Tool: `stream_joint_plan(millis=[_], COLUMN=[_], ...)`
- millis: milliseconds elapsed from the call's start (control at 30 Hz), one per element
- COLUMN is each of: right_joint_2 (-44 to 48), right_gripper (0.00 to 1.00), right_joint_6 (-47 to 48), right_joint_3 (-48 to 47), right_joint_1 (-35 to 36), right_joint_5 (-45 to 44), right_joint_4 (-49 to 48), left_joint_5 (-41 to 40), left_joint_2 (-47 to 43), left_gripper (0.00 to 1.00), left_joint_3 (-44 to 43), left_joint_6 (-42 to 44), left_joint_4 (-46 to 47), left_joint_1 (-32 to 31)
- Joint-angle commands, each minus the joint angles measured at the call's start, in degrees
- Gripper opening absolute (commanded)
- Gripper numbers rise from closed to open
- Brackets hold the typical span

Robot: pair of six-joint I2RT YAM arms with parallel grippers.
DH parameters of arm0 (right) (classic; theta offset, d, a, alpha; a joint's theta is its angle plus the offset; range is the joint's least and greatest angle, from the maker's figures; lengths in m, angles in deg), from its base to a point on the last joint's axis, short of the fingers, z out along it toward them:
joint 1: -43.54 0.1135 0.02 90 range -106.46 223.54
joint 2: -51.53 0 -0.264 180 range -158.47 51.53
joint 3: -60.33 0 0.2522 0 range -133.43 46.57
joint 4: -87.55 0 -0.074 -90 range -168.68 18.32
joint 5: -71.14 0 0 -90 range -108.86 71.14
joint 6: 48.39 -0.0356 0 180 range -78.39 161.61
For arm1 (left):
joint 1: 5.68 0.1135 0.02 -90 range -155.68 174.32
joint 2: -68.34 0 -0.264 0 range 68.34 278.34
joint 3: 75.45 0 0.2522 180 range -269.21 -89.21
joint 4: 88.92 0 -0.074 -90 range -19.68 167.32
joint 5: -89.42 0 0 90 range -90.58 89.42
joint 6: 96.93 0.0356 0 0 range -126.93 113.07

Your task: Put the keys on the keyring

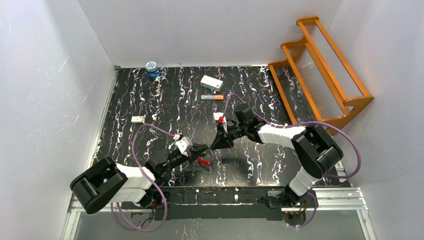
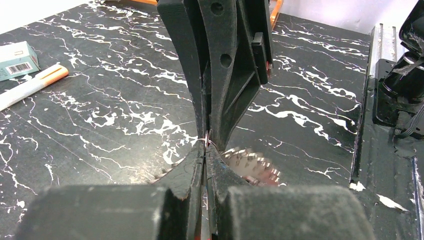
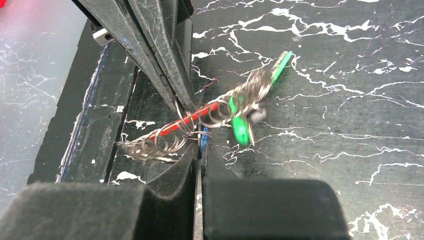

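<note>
My left gripper (image 1: 205, 151) and right gripper (image 1: 214, 145) meet tip to tip above the middle of the table. In the right wrist view the keyring (image 3: 192, 119) shows as thin silver coils with a red stretch, pinched at its wire by the shut left fingers (image 3: 150, 55). A green-headed key (image 3: 240, 126) and blurred silver keys (image 3: 137, 148) dangle from it. The right gripper (image 3: 201, 145) is shut on a blue key head (image 3: 202, 141). From the left wrist, the left gripper (image 2: 206, 146) is shut on the thin wire, with blurred keys (image 2: 252, 167) swinging beside it. The red part (image 1: 204, 163) hangs below.
An orange-tipped marker (image 1: 212, 97) and a white box (image 1: 211, 82) lie at the back centre. A blue-lidded jar (image 1: 151, 68) stands at the back left and an orange wooden rack (image 1: 320, 70) at the back right. A small white piece (image 1: 137, 119) lies left.
</note>
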Motion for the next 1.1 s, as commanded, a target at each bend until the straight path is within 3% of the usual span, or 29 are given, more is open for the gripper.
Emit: stream_joint_plan(millis=[0, 167, 333, 367, 500, 633, 1067], right_joint_2=[-0.9, -1.9, -0.6, 0.5, 5.4, 9.6, 8.0], right_gripper=[0.06, 0.02, 0.05, 0.07, 0.35, 0.46, 0.48], right_joint_6=[-0.7, 1.8, 4.3, 4.3, 2.2, -0.3, -2.3], right_joint_3=[-1.6, -2.7, -3.0, -2.4, 0.0, 2.4, 1.6], right_joint_1=[0.1, 1.9, 2.5, 2.5, 2.0, 1.0, 1.0], right_joint_5=[1.5, -1.8, -7.2, -8.2, -12.1, -13.5, -4.7], right_joint_4=[-1.7, 3.9, 9.2, 8.9, 5.3, -0.2, -7.5], left_joint_5=[-0.7, -1.4, -1.7, -1.7, -1.4, -0.9, -0.5], left_joint_2=[-1.2, -1.2, -1.5, -1.5, -1.6, -1.4, -1.6], left_gripper=[0.00, 0.00, 0.00, 0.00, 0.00, 0.00, 0.00], left_joint_3=[-0.1, 0.3, 0.7, 0.8, 1.0, 1.1, 1.1], left_joint_6=[-0.2, -0.3, -0.3, -0.4, -0.4, -0.3, -0.5], left_joint_4=[4.8, 5.7, 5.9, 5.9, 5.9, 5.9, 5.9], left_joint_1=[-0.1, -0.1, -0.1, -0.1, -0.1, -0.1, -0.1])
